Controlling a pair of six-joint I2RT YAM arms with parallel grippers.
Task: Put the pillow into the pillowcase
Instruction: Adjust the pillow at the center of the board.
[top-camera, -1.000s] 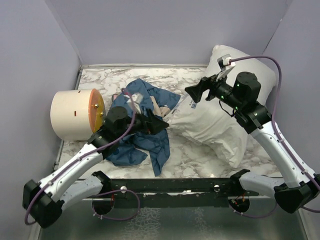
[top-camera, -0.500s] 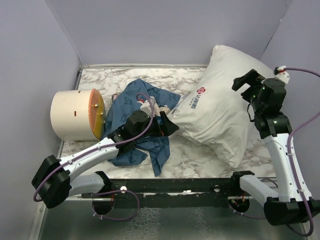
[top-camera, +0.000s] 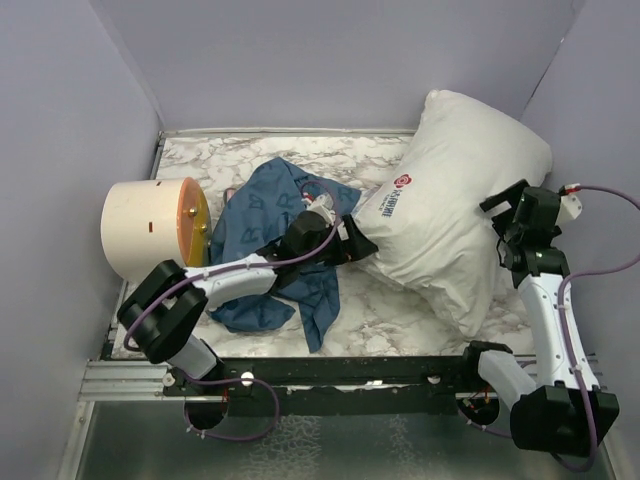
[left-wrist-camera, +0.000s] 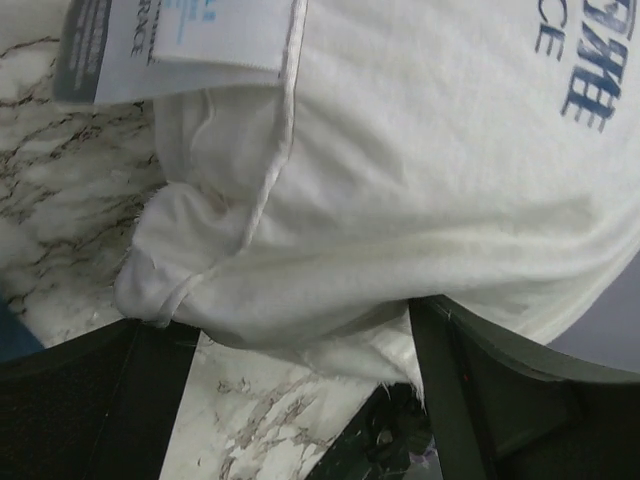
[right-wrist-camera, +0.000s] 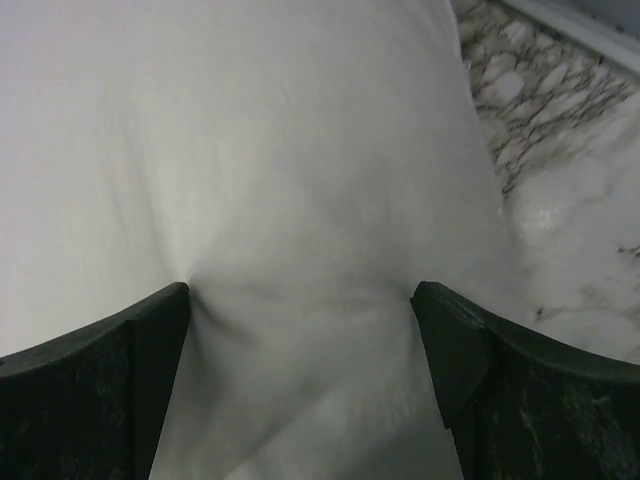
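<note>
The white pillow (top-camera: 450, 200) lies slantwise at the right of the marble table, its red logo (top-camera: 402, 181) towards the middle. The crumpled blue pillowcase (top-camera: 262, 215) lies left of it. My left gripper (top-camera: 356, 240) is open at the pillow's near-left corner. In the left wrist view that seamed corner (left-wrist-camera: 260, 260) with its label hangs between the wide-spread fingers (left-wrist-camera: 90, 400). My right gripper (top-camera: 508, 212) is open against the pillow's right side. In the right wrist view its fingertips (right-wrist-camera: 150, 320) press into the white fabric (right-wrist-camera: 300, 200), which dimples around them.
A cream cylinder with an orange face (top-camera: 150, 228) lies on its side at the far left. Purple walls close in the table (top-camera: 400, 310) at the back and on both sides. A black rail (top-camera: 350, 370) runs along the near edge.
My left arm has stretched right from over the pillowcase to the pillow's corner, its jaws starting to close. My right arm has swung off the pillow's top to its right side and lowered.
</note>
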